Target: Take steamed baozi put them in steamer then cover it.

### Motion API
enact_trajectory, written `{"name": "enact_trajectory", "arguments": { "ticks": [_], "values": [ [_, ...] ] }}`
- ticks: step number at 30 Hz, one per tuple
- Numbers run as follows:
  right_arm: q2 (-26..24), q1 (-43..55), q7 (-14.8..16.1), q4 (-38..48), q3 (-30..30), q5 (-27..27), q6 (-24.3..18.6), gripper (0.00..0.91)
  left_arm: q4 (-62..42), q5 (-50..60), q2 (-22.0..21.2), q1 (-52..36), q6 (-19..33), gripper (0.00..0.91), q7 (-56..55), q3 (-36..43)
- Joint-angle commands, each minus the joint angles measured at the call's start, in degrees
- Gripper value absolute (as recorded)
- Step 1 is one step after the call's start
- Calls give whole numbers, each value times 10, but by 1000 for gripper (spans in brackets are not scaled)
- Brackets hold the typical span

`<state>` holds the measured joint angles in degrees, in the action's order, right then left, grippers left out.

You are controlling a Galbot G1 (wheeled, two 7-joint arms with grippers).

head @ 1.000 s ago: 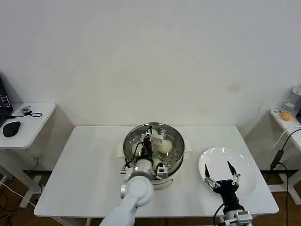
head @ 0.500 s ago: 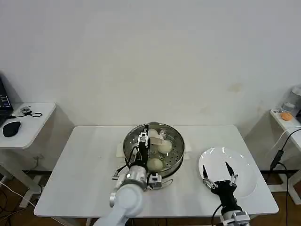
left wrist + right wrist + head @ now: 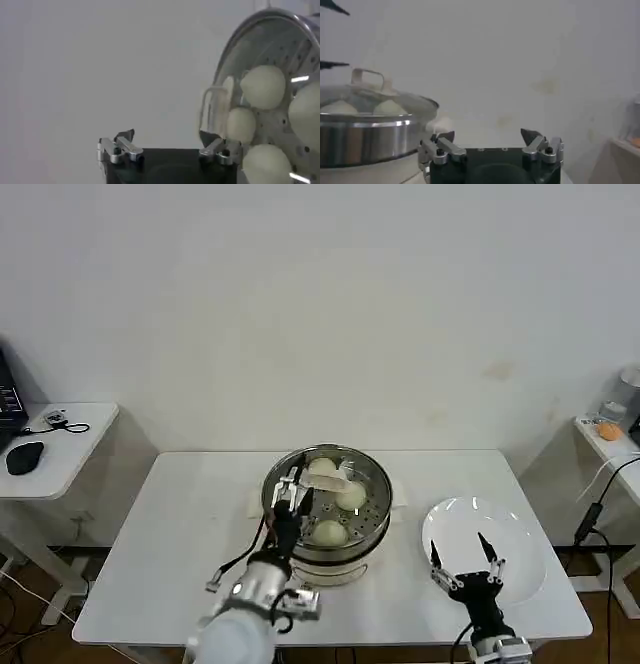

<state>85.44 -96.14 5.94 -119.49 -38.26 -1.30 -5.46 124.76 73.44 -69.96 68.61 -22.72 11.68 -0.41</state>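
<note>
The left claw [image 3: 291,489], its fingers spread apart and holding nothing, hangs at the near-left rim of the round shiny stainless-steel steamer [image 3: 372,479] in the middle of the white worktop [image 3: 190,534]. Inside, on the perforated tray, lie smooth creamy-white steamed baozi [image 3: 330,532], with the clear glass cover [image 3: 330,476] resting over them. The right claw [image 3: 465,562], also spread and empty, hovers over the flat white plate [image 3: 520,549] to the right.

Open left tool [image 3: 166,142] beside steamer [image 3: 250,35], four baozi [image 3: 263,87] apparently under glass cover [image 3: 235,60].
</note>
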Motion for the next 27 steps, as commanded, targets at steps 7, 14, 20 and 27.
{"name": "enact_trajectory", "arguments": {
  "ticks": [7,14,20,27],
  "values": [
    [-105,-34,1,-14,-32,104,22,907,20,-841,-1,218,182,907,-287,-304],
    [-129,-54,1,-15,-18,120,36,907,-20,-917,-5,302,231,907,-273,-414],
    [-163,-67,0,-21,-17,163,66,907,-30,-870,-20,371,289,907,-268,-425],
    [-178,-62,3,-18,4,176,76,907,-49,-839,-42,382,333,907,-274,-406]
  ]
}}
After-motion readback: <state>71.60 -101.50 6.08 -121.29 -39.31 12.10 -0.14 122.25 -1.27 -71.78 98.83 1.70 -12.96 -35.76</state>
